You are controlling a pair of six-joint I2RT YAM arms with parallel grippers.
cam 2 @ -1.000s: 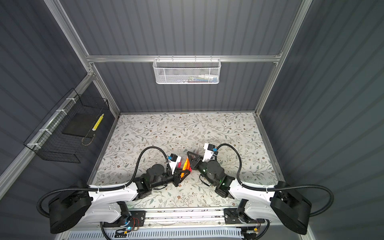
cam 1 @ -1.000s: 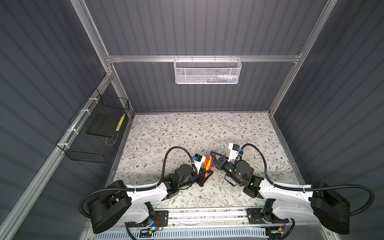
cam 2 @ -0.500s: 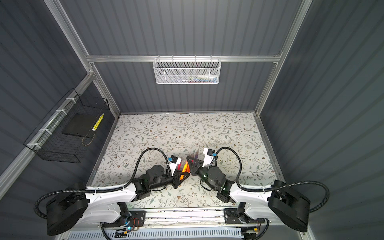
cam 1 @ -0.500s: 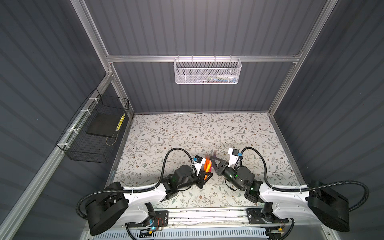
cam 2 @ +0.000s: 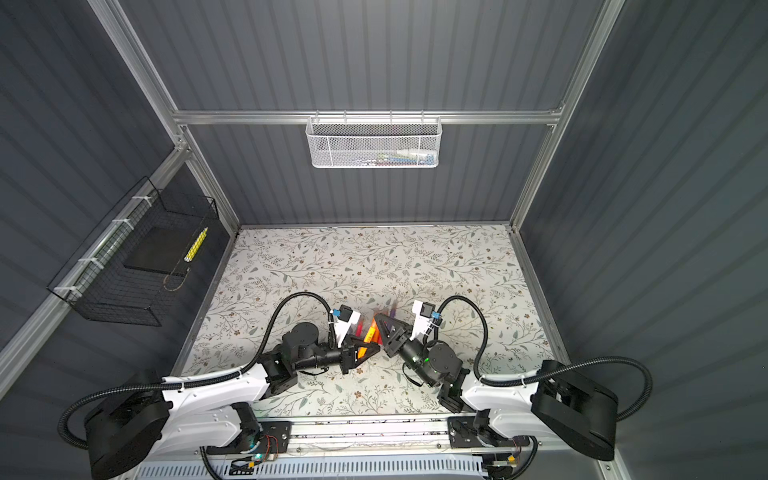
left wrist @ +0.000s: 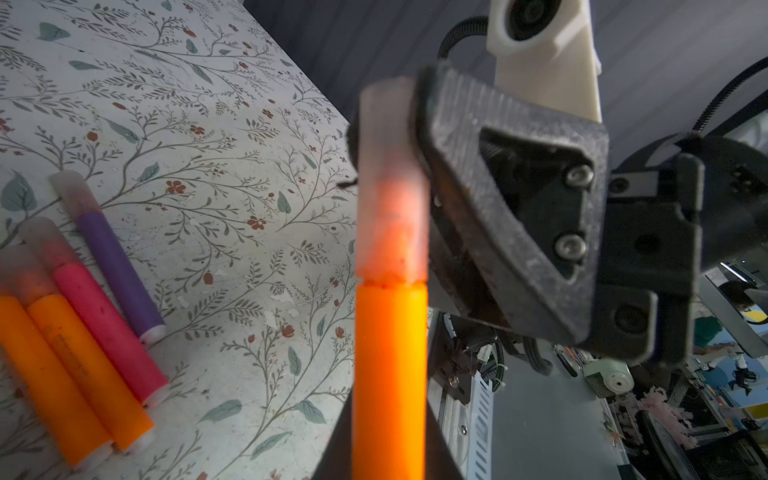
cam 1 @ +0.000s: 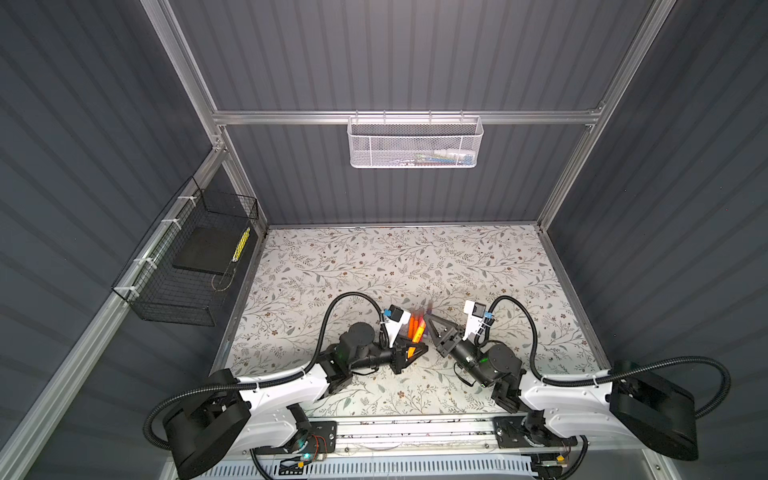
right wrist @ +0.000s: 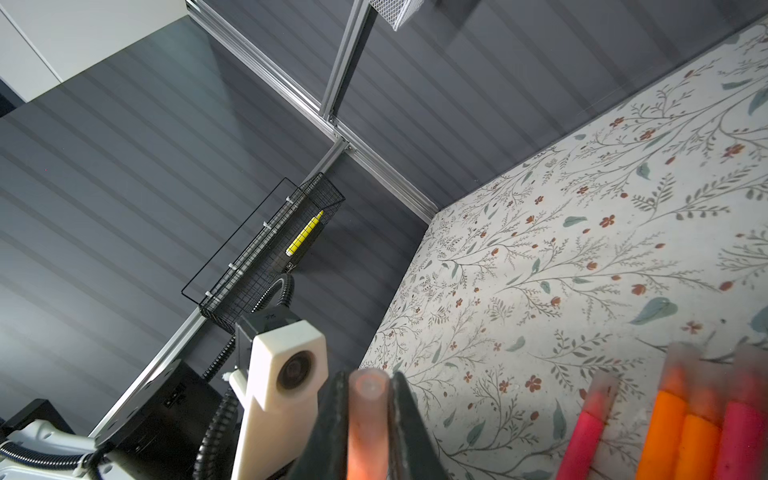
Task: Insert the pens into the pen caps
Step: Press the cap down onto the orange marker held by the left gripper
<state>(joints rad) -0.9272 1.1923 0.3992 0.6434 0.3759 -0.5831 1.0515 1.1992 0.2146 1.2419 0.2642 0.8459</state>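
The left hand (left wrist: 390, 436) is closed tight on the barrel of a slim orange marker pen (left wrist: 388, 353), which runs up the middle of the left wrist view. The right hand (right wrist: 368, 399) is pinched shut on a short translucent pinkish plastic cap (left wrist: 390, 199), gripping it near its far, closed end. The cap sits over the pen's tip. Its mouth meets the orange barrel at a slightly ragged seam just below mid-frame, so the join looks all but seated. The far side of that seam is hidden.

In both top views the two hands meet nose to nose in the lower middle of the frame, above the floral-patterned bench (left wrist: 232, 166). A row of capped pens (left wrist: 104, 320) lies on the bench at the lower left of the left wrist view: two orange, one pink-red and one purple.

The step in hand appears to be the final press home. It would go best with cap and barrel held on one line and the push sent straight along the pen, never across it. Because the cap is gripped far from its mouth, any sideways load could cock it on the tip. A short, firm squeeze should close the seam all round. It would then be sensible to open the cap-side hand first, so the pen stays controlled while it is laid beside the row.
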